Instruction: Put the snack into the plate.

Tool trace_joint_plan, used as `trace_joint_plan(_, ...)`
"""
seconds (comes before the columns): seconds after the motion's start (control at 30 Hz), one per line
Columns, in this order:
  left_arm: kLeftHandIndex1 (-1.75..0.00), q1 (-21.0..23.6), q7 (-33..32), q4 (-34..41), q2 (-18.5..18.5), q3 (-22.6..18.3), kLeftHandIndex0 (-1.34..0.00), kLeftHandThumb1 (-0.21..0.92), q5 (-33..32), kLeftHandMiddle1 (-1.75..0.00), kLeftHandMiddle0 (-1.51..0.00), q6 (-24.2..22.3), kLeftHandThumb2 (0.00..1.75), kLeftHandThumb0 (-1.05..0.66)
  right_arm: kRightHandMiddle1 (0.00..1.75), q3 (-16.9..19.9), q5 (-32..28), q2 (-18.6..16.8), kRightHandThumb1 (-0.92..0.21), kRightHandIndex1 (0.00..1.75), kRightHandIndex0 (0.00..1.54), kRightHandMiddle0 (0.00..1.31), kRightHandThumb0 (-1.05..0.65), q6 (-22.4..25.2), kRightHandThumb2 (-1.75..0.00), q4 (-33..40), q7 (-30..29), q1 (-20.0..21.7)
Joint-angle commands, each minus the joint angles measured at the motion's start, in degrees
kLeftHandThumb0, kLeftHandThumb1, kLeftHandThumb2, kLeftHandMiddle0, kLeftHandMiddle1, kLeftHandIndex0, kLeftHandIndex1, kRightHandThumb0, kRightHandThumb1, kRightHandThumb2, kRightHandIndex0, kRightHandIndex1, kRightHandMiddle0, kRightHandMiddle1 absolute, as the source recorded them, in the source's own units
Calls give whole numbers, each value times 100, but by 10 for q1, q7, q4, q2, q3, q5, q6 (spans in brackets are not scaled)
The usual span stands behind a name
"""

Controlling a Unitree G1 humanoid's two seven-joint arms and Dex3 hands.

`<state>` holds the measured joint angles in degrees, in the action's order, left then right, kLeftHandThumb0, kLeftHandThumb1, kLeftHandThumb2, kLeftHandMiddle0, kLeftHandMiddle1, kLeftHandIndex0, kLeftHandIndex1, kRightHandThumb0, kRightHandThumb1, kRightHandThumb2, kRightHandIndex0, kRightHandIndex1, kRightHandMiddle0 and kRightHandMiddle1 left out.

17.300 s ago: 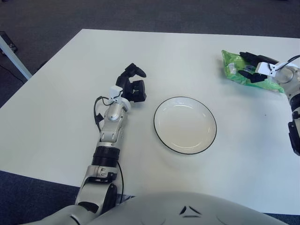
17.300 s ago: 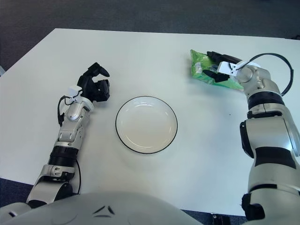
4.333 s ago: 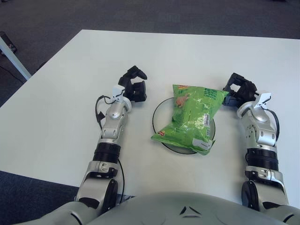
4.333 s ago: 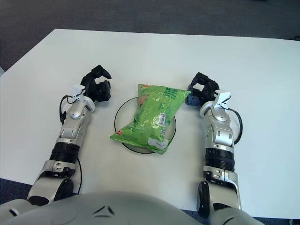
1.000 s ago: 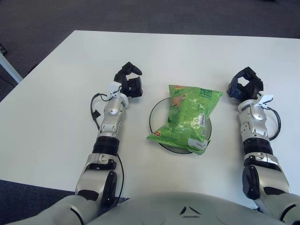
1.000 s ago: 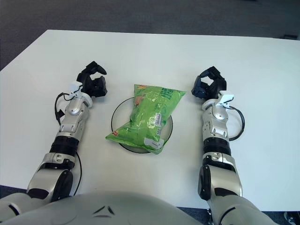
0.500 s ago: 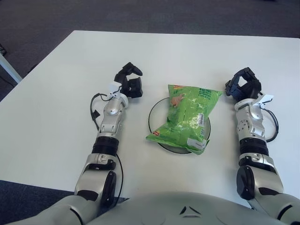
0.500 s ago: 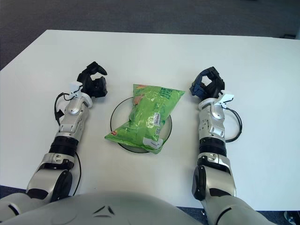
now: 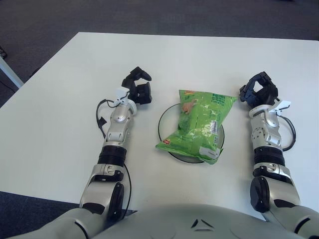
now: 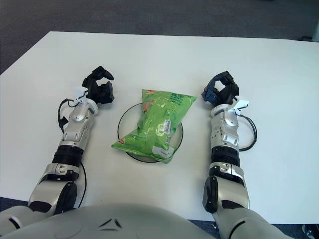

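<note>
A green snack bag (image 9: 198, 124) lies on the plate (image 9: 164, 119) near the middle of the white counter (image 9: 199, 55). The bag is larger than the plate and covers most of it, so only part of the pale surface shows on the left, and the dark rim shows, as an arc on the left side and a shorter stretch at the lower right. The bag lies at a slant: its upper end points up and to the right and reaches past the rim toward the far side of the counter, while its lower end hangs over the near edge of the plate. A white label with small print sits on the lower half of the bag, and a picture of the snack shows near its upper left corner. The left robot hand (image 9: 138, 89) shows to the left of the plate, near it but apart from the bag, its dark fingers curled in loosely and gripping nothing. The right robot hand (image 9: 260, 90) shows to the right of the bag's upper end, also apart from it, with its fingers curled in the same way and nothing between them. Both forearms stretch back from the hands toward the robot's body at the near edge of the counter. Dark carpet (image 9: 149, 15) lies beyond the counter.
</note>
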<state>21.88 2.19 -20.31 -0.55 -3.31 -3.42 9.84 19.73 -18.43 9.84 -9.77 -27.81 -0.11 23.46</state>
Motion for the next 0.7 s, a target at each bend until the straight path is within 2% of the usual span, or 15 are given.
trace_joint_plan(0.0,-175,-29,-3,-10,-1,2,-63,30,8,-175,-130,-1,134,-49,175,-4,9,-15,-24,175,135,68,-51,15,-141,-7,-6,-28)
trace_joint_plan(0.33,-175,-34,-6,-2,-1,6,-63,30,15,-175,-132,-10,134,-49,175,-6,17,-11,-25,175,137,67,-51,12,-140,-6,2,-34)
trace_joint_plan(0.67,-175,-36,-10,9,-8,13,-58,36,34,-175,-130,-25,127,-47,175,5,5,-16,-29,175,134,64,-49,14,-135,-6,2,-32)
